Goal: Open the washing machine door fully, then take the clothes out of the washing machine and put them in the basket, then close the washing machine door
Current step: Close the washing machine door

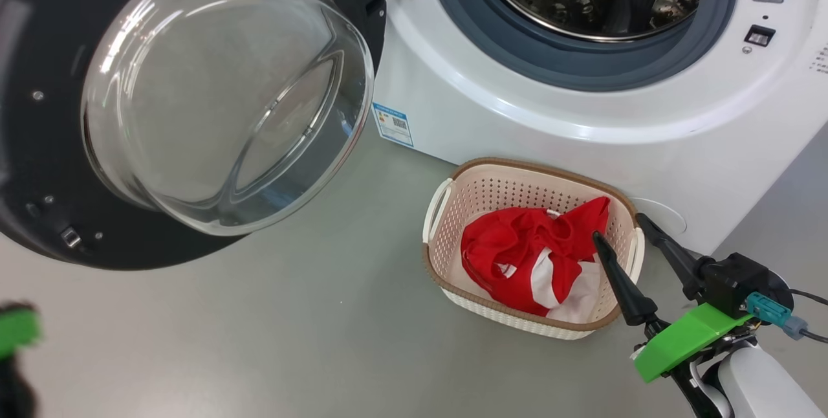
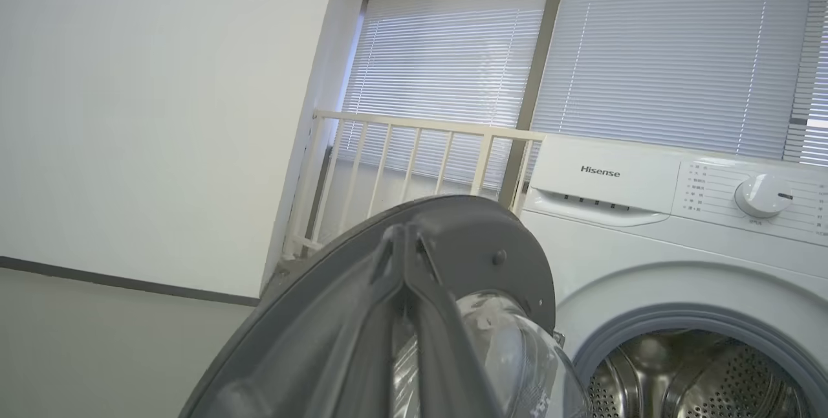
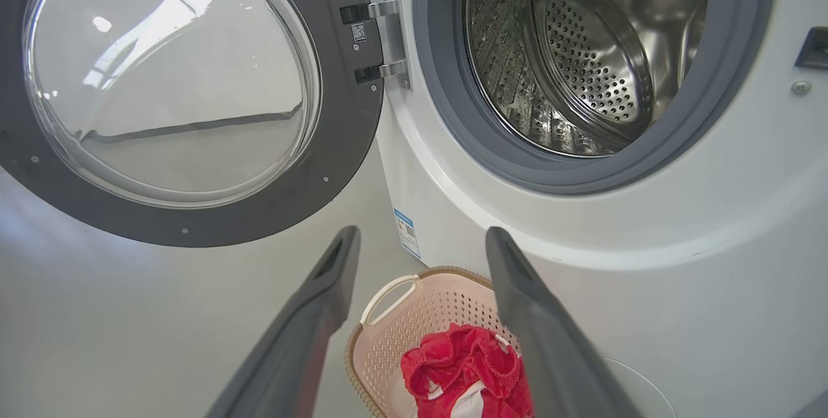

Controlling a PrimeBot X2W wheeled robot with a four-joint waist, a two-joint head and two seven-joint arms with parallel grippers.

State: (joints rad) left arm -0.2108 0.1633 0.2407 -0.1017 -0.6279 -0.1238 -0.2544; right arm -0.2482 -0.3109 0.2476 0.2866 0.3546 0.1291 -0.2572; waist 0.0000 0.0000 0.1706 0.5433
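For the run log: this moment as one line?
washing machine door open wide | drum: no clothes seen | clothes in basket | right gripper open by basket | left gripper shut | pending: close door

My head camera looks steeply down at the washing machine (image 1: 517, 120); my right wrist faces it from low, my left tilts upward. All share its door (image 1: 220, 101).

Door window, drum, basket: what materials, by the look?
Door window: probably clear glass; thick, glossy, with sharp reflections. Drum: metal, likely stainless steel; bright, perforated, ribbed. Basket: moulded plastic, matte cream, with regular punched holes and a brown woven-look rim.
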